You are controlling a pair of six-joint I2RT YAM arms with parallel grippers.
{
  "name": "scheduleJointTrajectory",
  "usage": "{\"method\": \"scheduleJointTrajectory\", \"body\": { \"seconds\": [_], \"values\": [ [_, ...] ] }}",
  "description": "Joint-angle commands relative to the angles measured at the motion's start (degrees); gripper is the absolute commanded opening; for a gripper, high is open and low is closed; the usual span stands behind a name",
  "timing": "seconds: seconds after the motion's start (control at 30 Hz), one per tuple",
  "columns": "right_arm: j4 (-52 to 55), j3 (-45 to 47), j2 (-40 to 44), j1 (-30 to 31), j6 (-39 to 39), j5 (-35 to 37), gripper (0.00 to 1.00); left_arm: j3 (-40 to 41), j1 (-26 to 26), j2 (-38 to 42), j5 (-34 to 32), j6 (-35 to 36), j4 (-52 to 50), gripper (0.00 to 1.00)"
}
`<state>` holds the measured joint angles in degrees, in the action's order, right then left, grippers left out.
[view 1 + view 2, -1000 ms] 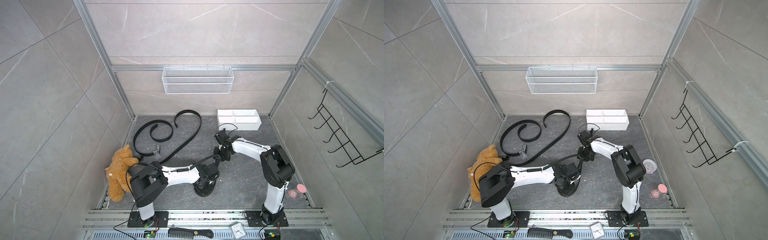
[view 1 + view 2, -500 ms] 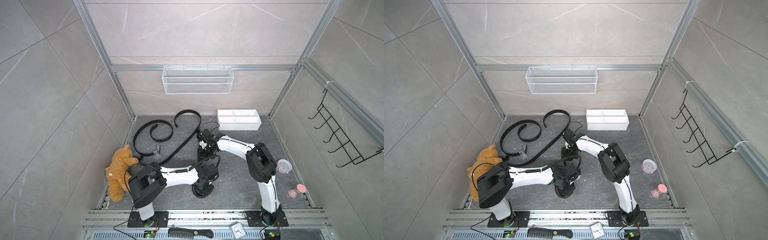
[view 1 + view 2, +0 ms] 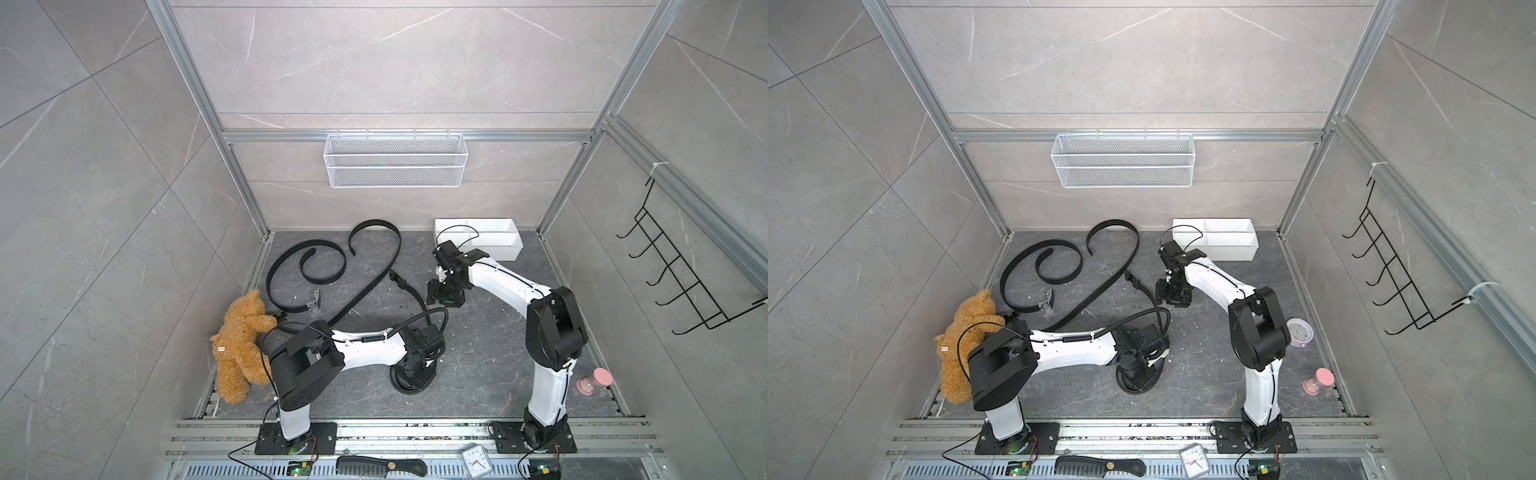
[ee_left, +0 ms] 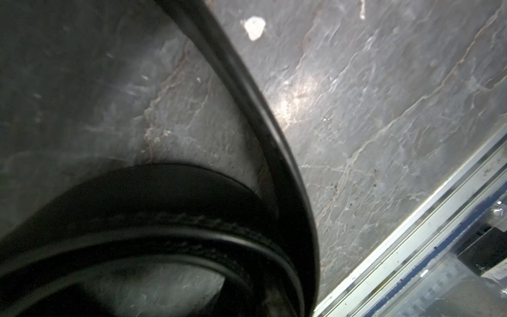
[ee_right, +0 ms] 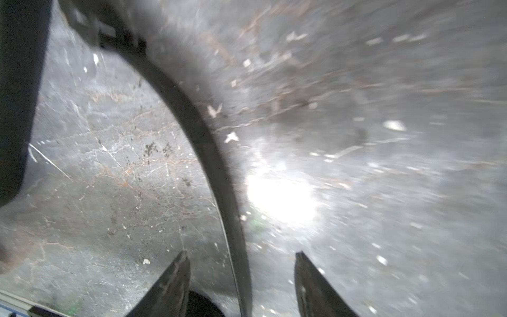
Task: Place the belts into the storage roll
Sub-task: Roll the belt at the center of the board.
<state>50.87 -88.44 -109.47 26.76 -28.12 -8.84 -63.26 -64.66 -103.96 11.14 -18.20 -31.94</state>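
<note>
On the dark grey worktop (image 3: 478,353), your right jaws stand open with a belt strap (image 5: 214,153) between them. Your left jaws are closed at the belt coil (image 3: 405,388); I cannot tell if they hold it.

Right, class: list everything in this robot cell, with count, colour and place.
belts: three, black, floor, left to middle; one partly coiled
storage tray: one, white, back right floor corner
wire basket: one, white, back wall
teddy bear: one, brown, floor's left edge
hook rack: one, black, right wall
round tub: one, lilac, floor right
sand timer: one, pink, front right floor
comb: one, black, front edge
clock: one, white, front edge
left gripper: one, black, shut, at the coiled belt
right gripper: one, black, open, astride that belt's strap
</note>
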Motion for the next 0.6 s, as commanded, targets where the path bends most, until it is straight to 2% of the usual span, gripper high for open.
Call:
{"method": "scheduleJointTrajectory", "body": {
  "seconds": [0.0,0.17,0.37,0.43,0.57],
  "values": [
    [4.0,3.6,5.0,-0.5,1.9,2.7,0.67,0.7,-0.3,-1.3,2.2,-1.3,1.6,0.00],
    [1.1,15.2,15.5,-1.4,-2.5,1.1,0.68,2.9,-0.4,0.2,2.5,-2.9,4.5,0.00],
    [-6.7,36.0,33.6,-0.3,-14.4,-3.7,0.65,4.3,-0.4,1.2,1.6,-3.6,5.6,0.00],
    [-7.3,39.9,38.2,1.8,-17.7,-2.7,0.64,4.4,-0.4,1.1,1.4,-3.6,5.5,0.00],
    [-11.7,44.3,42.1,11.2,-24.8,-0.6,0.63,4.7,-0.4,1.4,0.6,-4.1,5.7,0.00]
  ]
}}
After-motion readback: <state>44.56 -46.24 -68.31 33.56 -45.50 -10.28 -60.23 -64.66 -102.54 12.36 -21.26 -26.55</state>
